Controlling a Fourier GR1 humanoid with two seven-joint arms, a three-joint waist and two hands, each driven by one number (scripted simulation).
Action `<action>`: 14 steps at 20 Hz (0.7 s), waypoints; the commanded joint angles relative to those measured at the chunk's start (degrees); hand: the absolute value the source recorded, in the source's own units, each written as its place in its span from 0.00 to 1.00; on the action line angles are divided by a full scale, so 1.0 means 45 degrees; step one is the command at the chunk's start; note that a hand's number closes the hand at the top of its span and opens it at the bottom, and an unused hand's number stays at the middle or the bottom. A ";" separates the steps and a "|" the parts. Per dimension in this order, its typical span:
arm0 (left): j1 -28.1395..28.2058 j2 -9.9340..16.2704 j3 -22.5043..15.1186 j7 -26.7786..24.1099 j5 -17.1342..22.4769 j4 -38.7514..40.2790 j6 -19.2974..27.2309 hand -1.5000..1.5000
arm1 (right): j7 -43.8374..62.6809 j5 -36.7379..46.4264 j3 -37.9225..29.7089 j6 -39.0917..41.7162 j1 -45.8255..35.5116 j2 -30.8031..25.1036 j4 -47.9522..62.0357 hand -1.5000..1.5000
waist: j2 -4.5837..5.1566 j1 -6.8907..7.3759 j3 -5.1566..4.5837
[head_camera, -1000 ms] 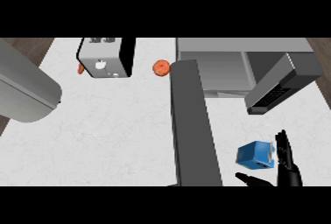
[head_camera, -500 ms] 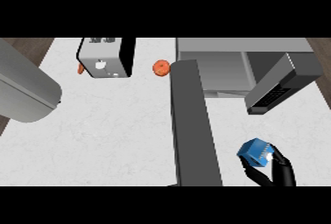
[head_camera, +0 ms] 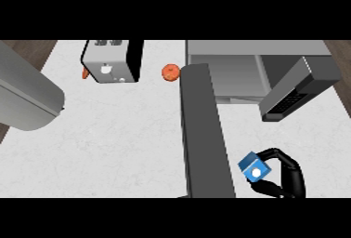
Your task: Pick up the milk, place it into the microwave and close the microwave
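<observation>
Down at the lower right, the right robot hand (head_camera: 286,173) is black and glossy, its fingers curled round the milk (head_camera: 254,168), a small blue carton with sharp edges and a white round spot on its facing side, tilted on a corner. The carton sits just right of the microwave's long, flat grey door (head_camera: 204,135) that runs up the middle of the view. Beneath lies the surface (head_camera: 116,139), white with a faint marbled mottling. The microwave (head_camera: 257,69) is a boxy grey shell at the upper right, well apart from the carton; its door (head_camera: 296,90) stands swung open, dark on the inner face. A metallic toaster (head_camera: 111,60) stands at the upper left, an orange round thing (head_camera: 171,72) just beside it. A big smooth grey cylinder (head_camera: 24,100) fills the left edge.
</observation>
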 commanded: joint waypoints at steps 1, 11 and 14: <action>0.0538 -0.0088 -0.0003 -0.0843 0.0112 0.0270 -0.0514 0.00 | -0.0333 -0.0051 -0.0071 0.1012 -0.1152 -0.0535 0.0942 1.00 | 0.0021 0.0102 0.0022; 0.0437 -0.0084 -0.0028 -0.0477 0.0230 0.0052 -0.0420 0.00 | -0.0211 -0.0541 0.0022 0.4152 -0.3813 -0.0995 0.3497 1.00 | 0.0037 0.0101 0.0027; -0.0947 -0.0016 0.0205 -0.0011 -0.0335 0.0520 -0.0111 0.00 | 0.0366 -0.0182 0.0638 0.3353 -0.3410 -0.0204 0.2350 1.00 | 0.0027 -0.0033 0.0020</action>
